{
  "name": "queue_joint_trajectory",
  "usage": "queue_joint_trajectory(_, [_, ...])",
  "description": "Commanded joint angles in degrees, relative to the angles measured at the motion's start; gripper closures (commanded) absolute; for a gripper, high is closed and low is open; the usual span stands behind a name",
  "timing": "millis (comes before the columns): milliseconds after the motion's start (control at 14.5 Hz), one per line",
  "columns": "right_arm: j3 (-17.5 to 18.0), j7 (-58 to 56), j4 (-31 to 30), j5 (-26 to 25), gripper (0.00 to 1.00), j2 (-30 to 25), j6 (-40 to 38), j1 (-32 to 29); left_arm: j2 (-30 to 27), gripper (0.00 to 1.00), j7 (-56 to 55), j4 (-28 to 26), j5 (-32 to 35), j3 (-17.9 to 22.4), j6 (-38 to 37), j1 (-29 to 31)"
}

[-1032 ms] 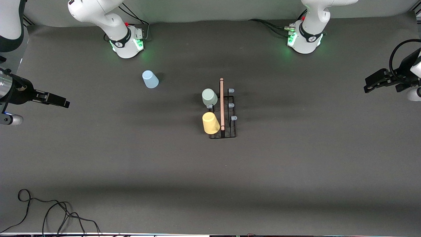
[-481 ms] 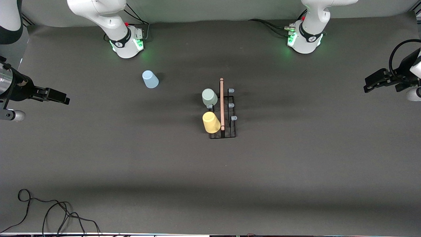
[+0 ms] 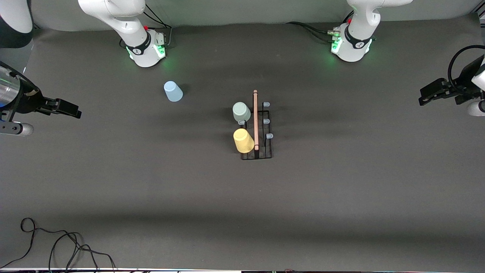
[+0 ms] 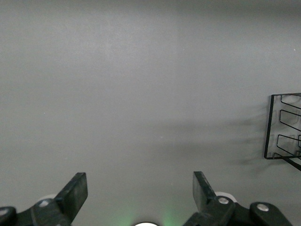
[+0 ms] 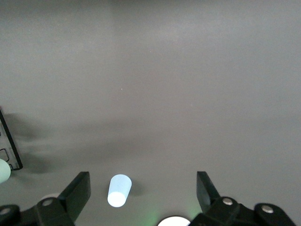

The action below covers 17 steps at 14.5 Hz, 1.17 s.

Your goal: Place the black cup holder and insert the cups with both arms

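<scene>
The black cup holder (image 3: 264, 151) stands mid-table with its wooden handle (image 3: 255, 119) on top. A grey-green cup (image 3: 241, 112) and a yellow cup (image 3: 243, 140) sit mouth-down on its pegs, on the side toward the right arm. The light blue cup (image 3: 173, 91) stands alone on the table near the right arm's base. My right gripper (image 3: 77, 112) hangs open over the table's edge at the right arm's end, and the blue cup (image 5: 119, 190) shows below its open jaws (image 5: 142, 188). My left gripper (image 3: 423, 99) waits open at the left arm's end, with the holder (image 4: 284, 127) far off.
Three bare capped pegs (image 3: 266, 121) line the holder's side toward the left arm. A loose black cable (image 3: 57, 242) lies on the grey mat near the front camera at the right arm's end. Both green-lit arm bases (image 3: 146, 51) stand along the table's back edge.
The right arm has shifted slightly, its gripper drifting a little toward the base side of the table. The left arm, the holder and the cups have not moved.
</scene>
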Motion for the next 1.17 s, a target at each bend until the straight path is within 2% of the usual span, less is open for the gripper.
queue_joint_trajectory(0, [0.51,0.25,-4.15,-1.34,0.0,-2.89,5.09,0.29,-0.34,0.0,-0.7,0.11,-0.04,0.06,-0.57,-0.21])
queue_joint_trajectory(275, [-0.63,0.16,1.12,-1.51,0.0,0.97,6.25,1.26,-0.26,0.0,-0.61,0.11,-0.04,0.06,-0.48,-0.21])
queue_joint_trajectory(413, [-2.65,-0.19,1.04,-1.69,0.0,0.63,5.99,3.1,-0.26,0.0,-0.69,0.11,0.04,0.06,-0.3,-0.3])
queue_joint_trajectory(825, [-2.74,-6.68,0.77,-3.54,0.0,0.8,5.98,3.03,-0.26,0.0,-0.7,0.11,0.04,0.06,-0.39,-0.3])
queue_joint_trajectory(1100, [-2.74,-6.52,0.33,-3.54,0.0,0.62,5.98,3.03,-0.17,0.0,-0.7,0.11,0.04,0.06,-0.39,-0.39])
